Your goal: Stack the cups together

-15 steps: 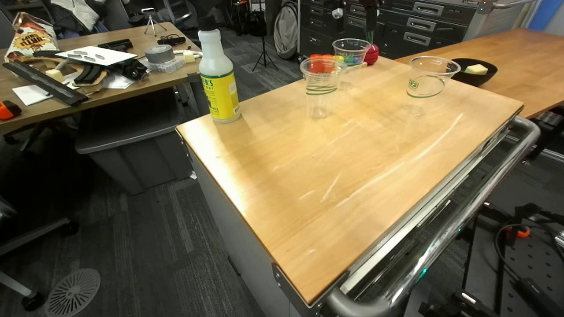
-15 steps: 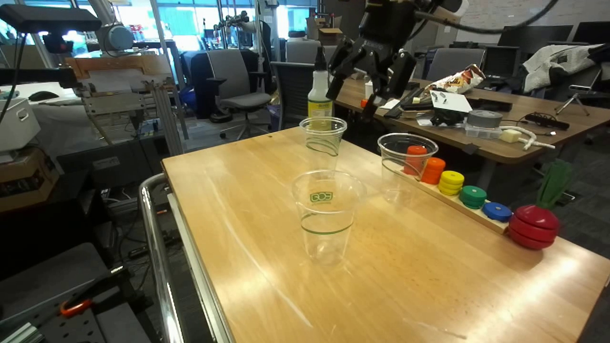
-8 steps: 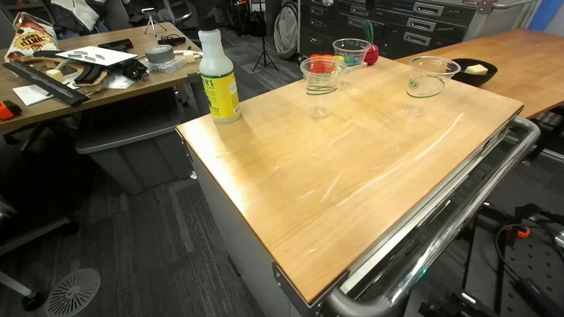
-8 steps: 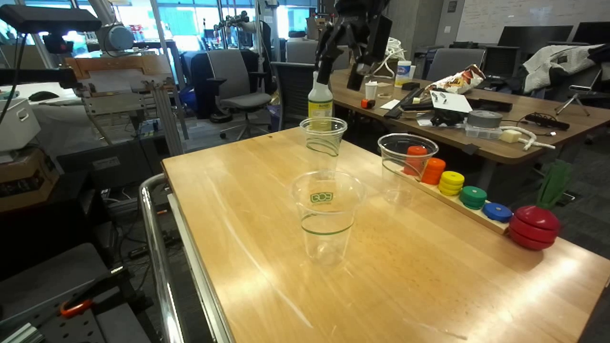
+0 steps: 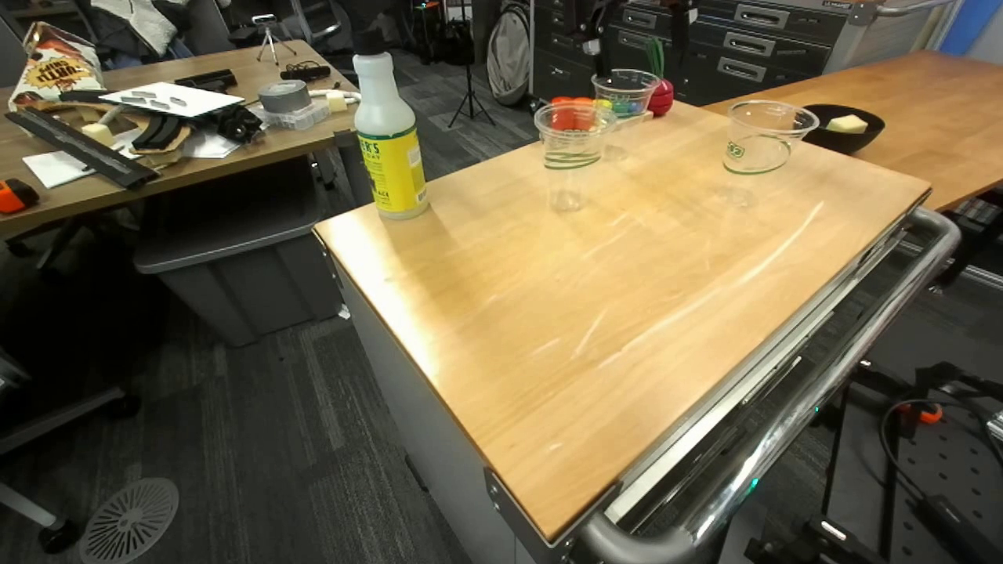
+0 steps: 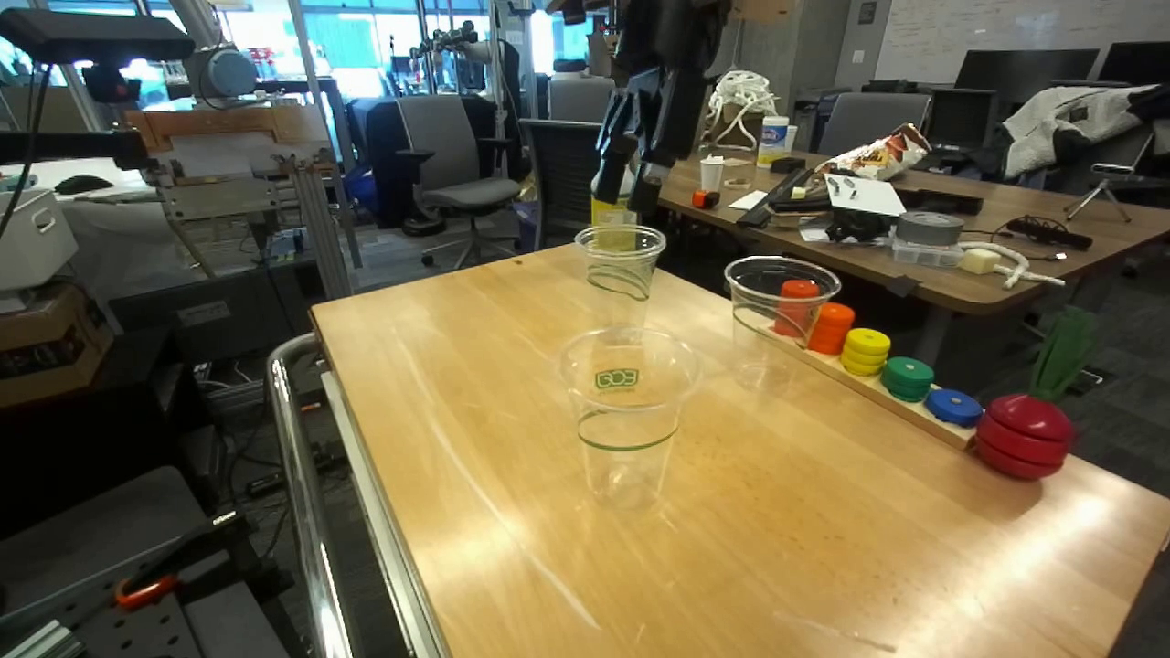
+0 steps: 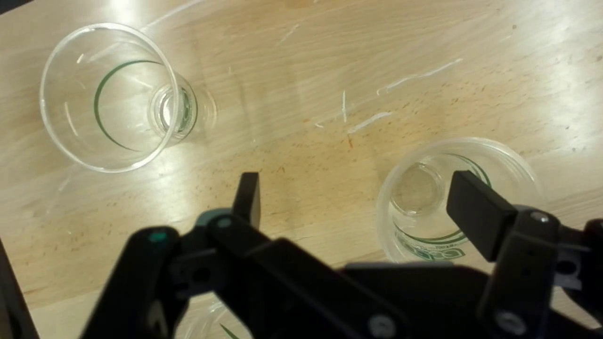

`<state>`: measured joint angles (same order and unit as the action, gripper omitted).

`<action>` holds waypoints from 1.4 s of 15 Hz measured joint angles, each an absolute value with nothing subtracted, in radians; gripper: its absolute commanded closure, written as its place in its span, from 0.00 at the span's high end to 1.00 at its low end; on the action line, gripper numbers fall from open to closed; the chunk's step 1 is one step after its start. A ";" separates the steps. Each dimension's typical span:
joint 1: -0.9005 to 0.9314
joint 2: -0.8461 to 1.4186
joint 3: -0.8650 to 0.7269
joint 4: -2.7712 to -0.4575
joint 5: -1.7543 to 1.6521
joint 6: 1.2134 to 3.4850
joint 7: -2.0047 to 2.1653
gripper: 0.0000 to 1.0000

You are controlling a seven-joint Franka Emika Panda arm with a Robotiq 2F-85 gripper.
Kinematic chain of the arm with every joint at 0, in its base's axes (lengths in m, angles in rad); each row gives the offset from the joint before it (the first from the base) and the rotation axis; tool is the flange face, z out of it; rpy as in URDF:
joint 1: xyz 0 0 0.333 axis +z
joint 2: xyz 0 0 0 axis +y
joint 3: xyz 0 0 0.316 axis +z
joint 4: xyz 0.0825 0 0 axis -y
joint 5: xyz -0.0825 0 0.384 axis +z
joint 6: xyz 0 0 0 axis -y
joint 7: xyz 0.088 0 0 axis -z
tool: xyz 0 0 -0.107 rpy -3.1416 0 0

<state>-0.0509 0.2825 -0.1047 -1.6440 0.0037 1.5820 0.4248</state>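
Note:
Three clear plastic cups stand upright and apart on the wooden tabletop (image 6: 777,539). In an exterior view one cup (image 6: 631,429) is nearest, one cup (image 6: 622,274) is behind it, and one cup (image 6: 772,320) is to the right by the toy. All three also show in an exterior view: cup (image 5: 572,160), cup (image 5: 624,98), cup (image 5: 756,149). My gripper (image 6: 626,192) is open and empty, above the table. In the wrist view my gripper (image 7: 360,202) has one finger over a cup (image 7: 419,188). Another cup (image 7: 110,96) is upper left; a third (image 7: 214,322) is mostly hidden.
A yellow-labelled bottle (image 5: 396,172) stands at a table corner, partly behind my gripper in an exterior view. A wooden toy with coloured discs (image 6: 864,352) and a red piece (image 6: 1024,434) lies along the table edge. A metal handle (image 5: 783,423) runs along another side.
In an exterior view my gripper has moved left and is now lower than half a second ago. It also looks turned, with its fingers still open. The cups have not moved.

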 measured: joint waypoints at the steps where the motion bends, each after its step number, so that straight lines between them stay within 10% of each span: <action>1: -0.051 0.276 -0.105 -1.667 0.004 1.607 0.446 1.00; 11: -0.039 0.260 -0.100 -1.782 0.034 1.825 0.588 1.00; 21: -0.018 0.233 -0.091 -1.882 0.044 1.909 0.641 0.13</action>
